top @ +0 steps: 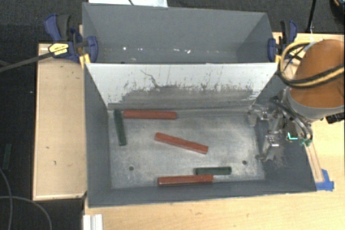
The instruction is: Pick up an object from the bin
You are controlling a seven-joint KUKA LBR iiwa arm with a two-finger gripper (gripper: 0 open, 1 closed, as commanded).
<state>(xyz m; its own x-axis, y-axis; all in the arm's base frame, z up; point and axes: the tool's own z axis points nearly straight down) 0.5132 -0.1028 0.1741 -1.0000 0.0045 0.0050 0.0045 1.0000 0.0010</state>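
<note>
Evidently, the gripper [268, 151] was seen well right of the tilted red bar [181, 143]; whether it was spread or pressed together could not be told.

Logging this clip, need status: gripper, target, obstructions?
Gripper by bin right wall, over bare floor. Nearest things: short green bar and red bar at front, side by side. Nothing between them and gripper.

The arm's wrist wears a rounded, glossy orange cover [323, 70], with black cables [294, 64] looped across its left side. Under the cover runs a pale grey ring [315, 107]. Joined to it is the gripper [268, 149], a cluster of bare silver metal brackets and darker parts, with a small teal-green spot [294, 137] on its body.
</note>
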